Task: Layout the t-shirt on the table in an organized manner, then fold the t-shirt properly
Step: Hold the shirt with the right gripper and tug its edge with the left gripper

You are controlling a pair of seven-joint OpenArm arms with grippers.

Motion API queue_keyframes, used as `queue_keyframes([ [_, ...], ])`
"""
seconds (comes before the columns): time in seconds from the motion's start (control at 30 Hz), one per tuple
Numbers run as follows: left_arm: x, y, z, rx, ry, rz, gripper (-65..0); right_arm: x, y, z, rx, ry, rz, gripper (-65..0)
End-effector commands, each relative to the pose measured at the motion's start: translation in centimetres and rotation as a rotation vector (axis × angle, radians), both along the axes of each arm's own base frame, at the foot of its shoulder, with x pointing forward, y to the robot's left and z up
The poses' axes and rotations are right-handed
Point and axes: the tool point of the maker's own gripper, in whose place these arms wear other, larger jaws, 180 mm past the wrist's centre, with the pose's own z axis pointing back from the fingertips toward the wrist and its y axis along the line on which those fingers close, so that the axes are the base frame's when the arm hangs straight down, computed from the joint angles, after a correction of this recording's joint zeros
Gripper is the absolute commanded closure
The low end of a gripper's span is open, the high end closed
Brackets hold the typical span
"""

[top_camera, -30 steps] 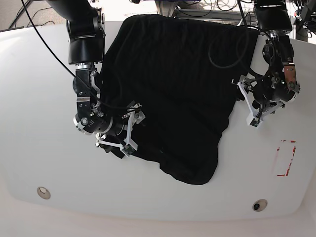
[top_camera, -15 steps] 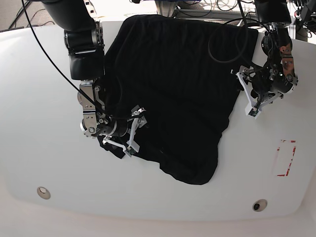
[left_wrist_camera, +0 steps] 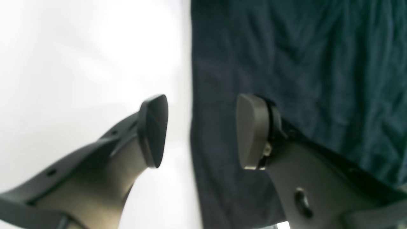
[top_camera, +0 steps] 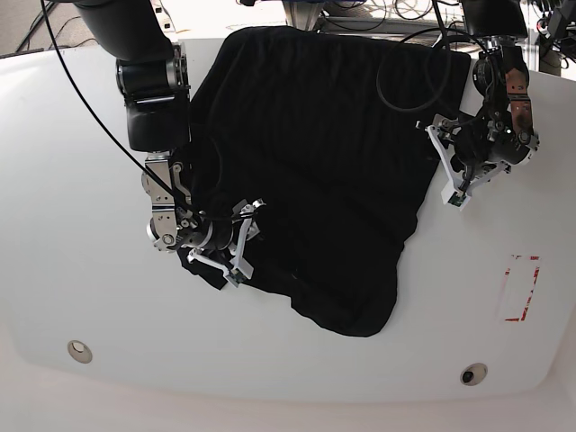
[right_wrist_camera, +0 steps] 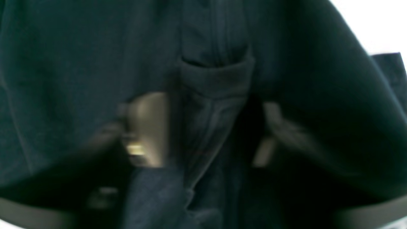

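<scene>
The black t-shirt point(top_camera: 315, 162) lies spread over the middle of the white table point(top_camera: 72, 270), its near part bunched to a rounded point. My right gripper point(top_camera: 238, 241) is low on the shirt's left near edge. In the blurred right wrist view a raised fold of the t-shirt point(right_wrist_camera: 210, 105) stands between the jaws of the right gripper point(right_wrist_camera: 210, 133), with a dark gap on one side. My left gripper point(top_camera: 445, 166) is open astride the shirt's right edge, one finger over the bare table point(left_wrist_camera: 79, 47) and the other over the t-shirt point(left_wrist_camera: 302, 63). The left gripper point(left_wrist_camera: 202, 130) holds nothing.
A red tape mark point(top_camera: 520, 288) is at the near right. Two small round holes point(top_camera: 79, 349) point(top_camera: 472, 373) sit near the front edge. A black cable point(top_camera: 396, 90) loops over the shirt's far right part. Both arms reach in from the back.
The right gripper's jaws have narrowed around a fold at the shirt's left near edge. The left gripper has moved a little toward the back along the right edge, and its jaws have narrowed slightly.
</scene>
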Motion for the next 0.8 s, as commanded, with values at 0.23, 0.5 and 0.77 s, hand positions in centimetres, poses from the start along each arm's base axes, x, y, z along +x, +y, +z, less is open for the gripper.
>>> queue_keyframes([
  [0.23, -1.4, -2.6, 0.9, -0.130, -0.021, -0.044, -31.2, 2.7, 0.3, 3.8, 0.024, -0.105, 0.000, -1.9],
  [0.5, -3.4, -3.4, 0.1, -0.176, 0.021, -0.052, -31.4, 3.8, -1.1, 6.1, -0.033, -0.155, 0.004, -0.2],
  [0.77, -5.5, -3.2, -0.9, -0.168, 0.070, -0.050, -31.7, 4.9, -1.6, 7.9, -0.065, -0.183, 0.006, -0.2],
])
